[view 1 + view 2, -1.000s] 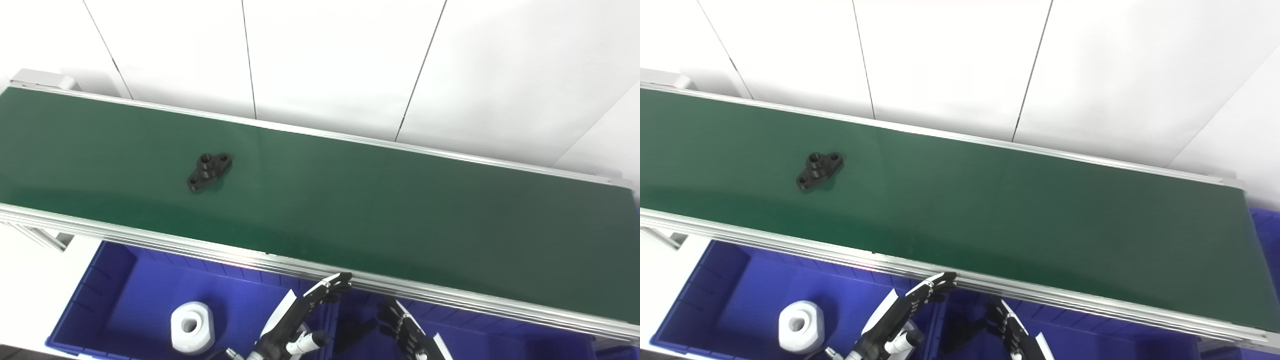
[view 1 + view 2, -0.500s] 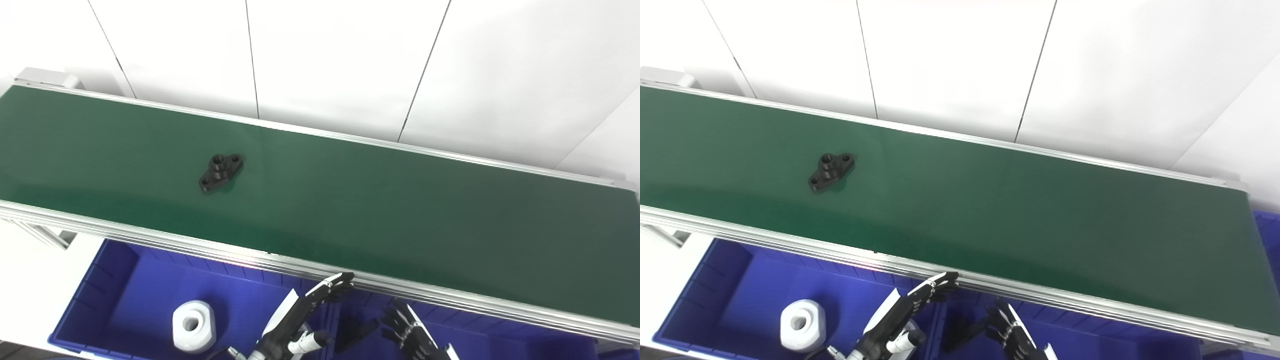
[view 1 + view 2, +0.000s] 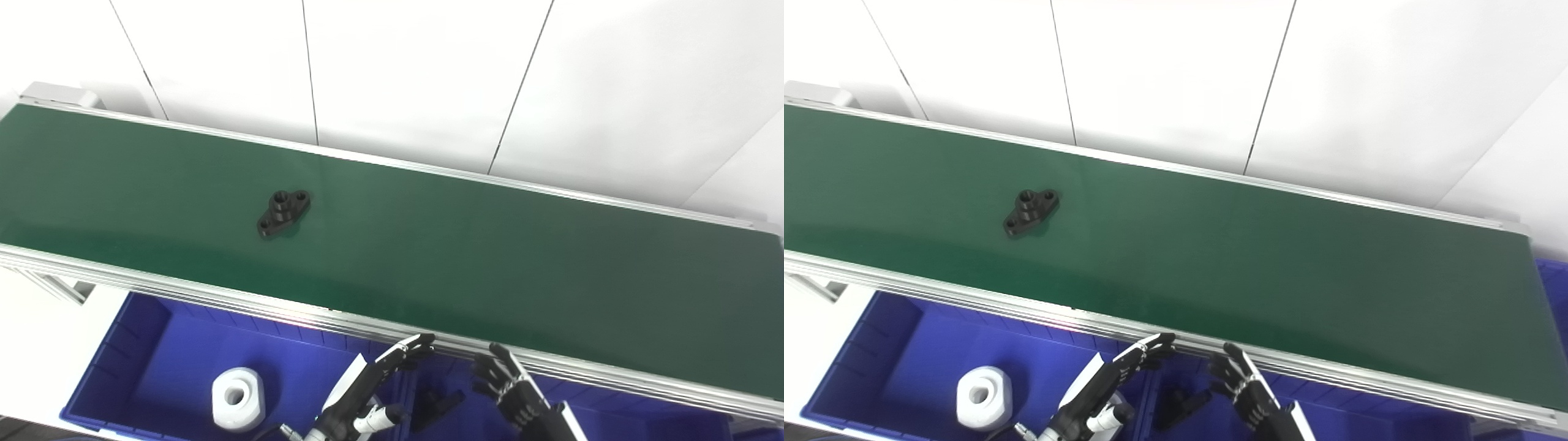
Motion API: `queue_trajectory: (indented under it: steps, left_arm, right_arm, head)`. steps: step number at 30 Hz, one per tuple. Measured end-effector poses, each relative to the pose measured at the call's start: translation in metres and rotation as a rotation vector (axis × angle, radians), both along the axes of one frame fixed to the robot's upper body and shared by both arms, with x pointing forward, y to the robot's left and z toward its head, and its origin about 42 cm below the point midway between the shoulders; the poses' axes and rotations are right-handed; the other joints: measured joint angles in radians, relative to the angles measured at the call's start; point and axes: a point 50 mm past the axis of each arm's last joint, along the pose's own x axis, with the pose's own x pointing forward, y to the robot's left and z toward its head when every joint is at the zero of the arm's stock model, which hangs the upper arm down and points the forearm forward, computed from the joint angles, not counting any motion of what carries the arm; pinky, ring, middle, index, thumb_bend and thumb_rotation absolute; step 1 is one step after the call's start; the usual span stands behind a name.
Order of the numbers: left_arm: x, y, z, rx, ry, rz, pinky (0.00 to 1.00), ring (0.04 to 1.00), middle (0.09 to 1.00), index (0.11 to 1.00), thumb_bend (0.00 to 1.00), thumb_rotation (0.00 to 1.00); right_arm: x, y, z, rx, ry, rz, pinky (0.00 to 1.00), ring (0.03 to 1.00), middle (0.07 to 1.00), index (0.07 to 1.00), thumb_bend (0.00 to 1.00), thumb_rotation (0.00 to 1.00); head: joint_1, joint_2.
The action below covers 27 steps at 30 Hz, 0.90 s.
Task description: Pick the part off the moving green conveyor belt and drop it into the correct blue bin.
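Observation:
A black flanged part [image 3: 283,212] with three holes lies on the green conveyor belt [image 3: 465,245], left of its middle. My left hand [image 3: 367,386] is open and empty, low at the bottom, its fingertips near the belt's front rail. My right hand [image 3: 517,395] is open and empty, fingers spread, just below the front rail and far right of the part. Both hands hover over the blue bins. It also shows in the right eye view [image 3: 1031,211].
A blue bin [image 3: 153,361] at the lower left holds a white ring-shaped part [image 3: 237,399]. A second blue bin [image 3: 612,416] to its right holds a black part [image 3: 436,408]. The aluminium front rail [image 3: 184,288] runs between belt and bins. White wall panels stand behind.
The black part has travelled to the right along the belt. My right hand has risen toward the front rail. My left hand has barely moved.

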Motion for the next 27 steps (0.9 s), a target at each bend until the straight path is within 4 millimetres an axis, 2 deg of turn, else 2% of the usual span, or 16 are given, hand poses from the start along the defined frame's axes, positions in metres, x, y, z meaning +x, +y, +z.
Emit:
queue_trajectory:
  steps: [8,15,24,27]
  left_arm:
    - [0.003,-0.001,-0.002,0.001,-0.002,-0.004,0.83,0.913,0.906,0.887,0.90,0.99]
    - [0.004,-0.002,-0.002,0.000,-0.003,-0.005,0.84,0.924,0.915,0.890,0.92,1.00]
    - [0.005,-0.001,-0.003,-0.005,0.000,-0.002,0.83,0.916,0.904,0.882,0.92,1.00]
    - [0.005,-0.001,-0.003,-0.010,0.004,0.002,0.83,0.915,0.903,0.881,0.93,0.99]
  right_arm:
    - [0.036,0.009,0.022,0.020,-0.115,-0.002,0.81,0.873,0.899,0.959,1.00,1.00]
    - [0.077,0.031,0.054,0.033,-0.268,-0.005,0.75,0.873,0.909,0.967,0.99,0.98]
    - [0.129,0.056,0.092,0.027,-0.437,0.002,0.76,0.865,0.900,0.961,1.00,0.95]
    - [0.142,0.063,0.099,0.035,-0.460,0.005,0.76,0.870,0.900,0.961,1.00,0.96]
  head:
    - [-0.003,-0.008]
    - [-0.011,-0.011]
    - [-0.011,-0.020]
    - [-0.011,-0.020]
